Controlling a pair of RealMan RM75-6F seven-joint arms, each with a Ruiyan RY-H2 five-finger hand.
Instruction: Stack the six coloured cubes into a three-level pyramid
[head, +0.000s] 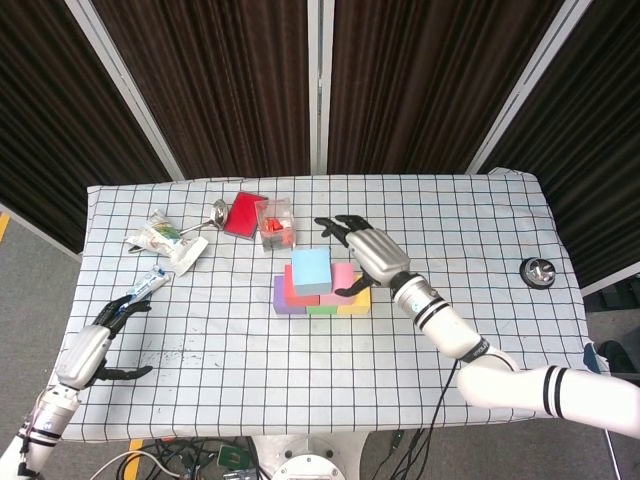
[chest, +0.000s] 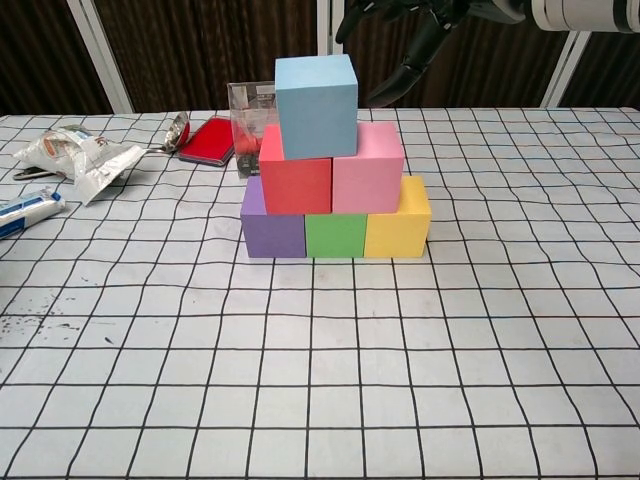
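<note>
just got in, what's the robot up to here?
It is stacking cubes into a pyramid, which looks complete: purple cube, green cube and yellow cube at the bottom, red cube and pink cube above, blue cube on top. The right hand hovers open beside the stack, touching nothing. The left hand is empty near the table's front corner.

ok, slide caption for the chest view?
Six-cube pyramid complete, light blue cube on top; right hand open above and behind it.

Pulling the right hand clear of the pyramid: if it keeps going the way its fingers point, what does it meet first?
Probably the clear cup: the right hand points up-left that way, though height is unclear and it may pass above it.
</note>
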